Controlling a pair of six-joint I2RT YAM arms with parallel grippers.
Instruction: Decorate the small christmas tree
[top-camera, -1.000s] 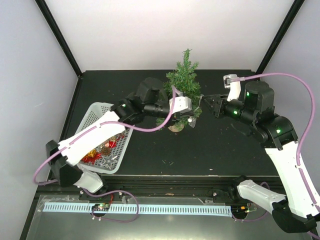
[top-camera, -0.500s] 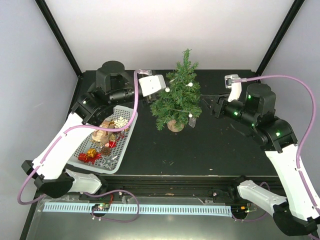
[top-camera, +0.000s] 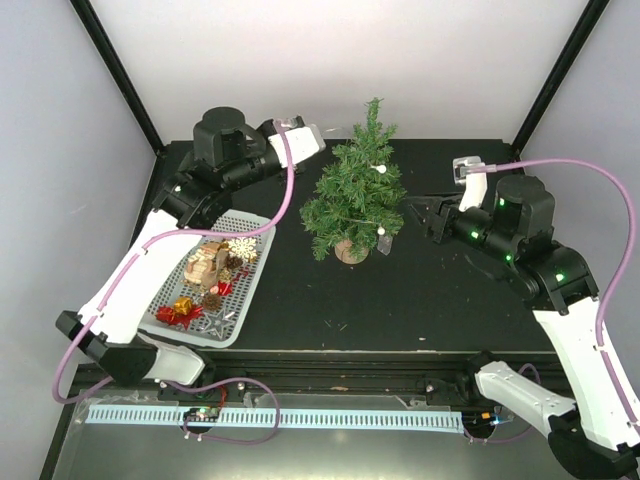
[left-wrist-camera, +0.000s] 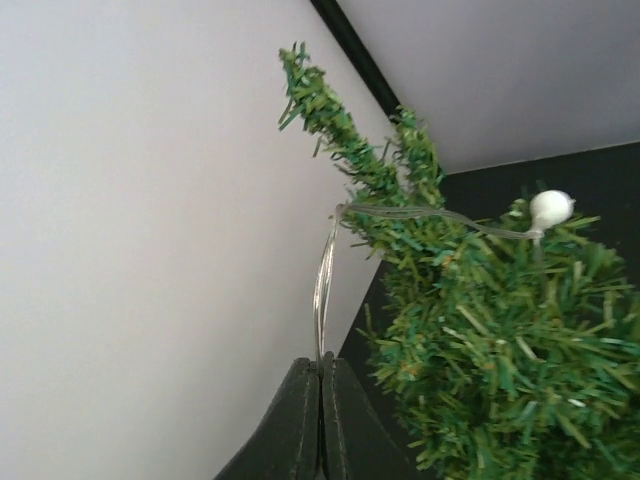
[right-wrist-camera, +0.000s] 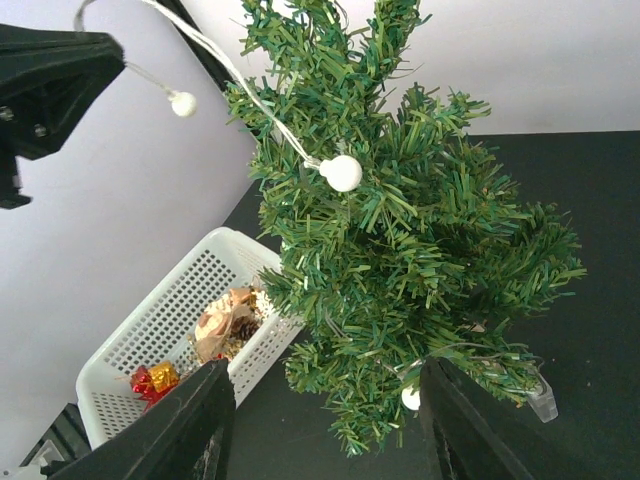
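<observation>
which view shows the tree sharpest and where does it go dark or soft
Right wrist view: the small christmas tree is crisp, the open right claw dark and soft-edged. Left wrist view: the left claw, shut on the light string, is near-black against a bright flat wall. Top external view: even light, everything in focus, tree small.

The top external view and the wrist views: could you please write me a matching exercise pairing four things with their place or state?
Things:
1. left tool
2. right tool
3. basket
4. tree

Places or states:
A. open, facing the tree from the right side
B. shut on the light string
C. standing upright in the middle of the table
D. holding ornaments, left of the tree

Pairs: 1-B, 2-A, 3-D, 4-C
</observation>
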